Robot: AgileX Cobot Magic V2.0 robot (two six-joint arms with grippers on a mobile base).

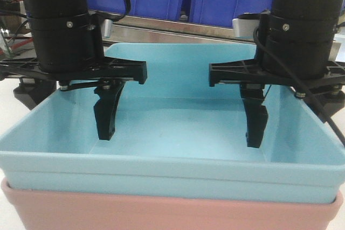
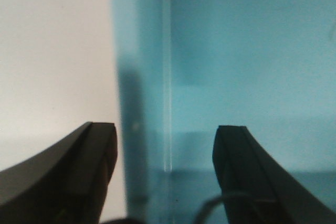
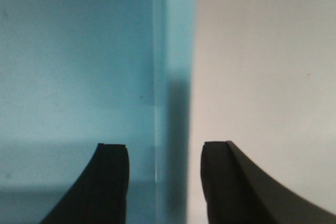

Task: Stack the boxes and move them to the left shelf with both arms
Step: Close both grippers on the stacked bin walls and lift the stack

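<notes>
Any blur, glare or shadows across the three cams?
Front view: sharp, evenly lit, no harsh glare on the light blue box. Left wrist: soft-focused close-up, left gripper edges fuzzy, dark shadow band on the box wall. Right wrist: equally soft around the right gripper, similar shadow band.

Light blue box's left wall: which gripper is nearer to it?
Left. The left gripper straddles that wall; the right gripper straddles the opposite wall, across the light blue box.
</notes>
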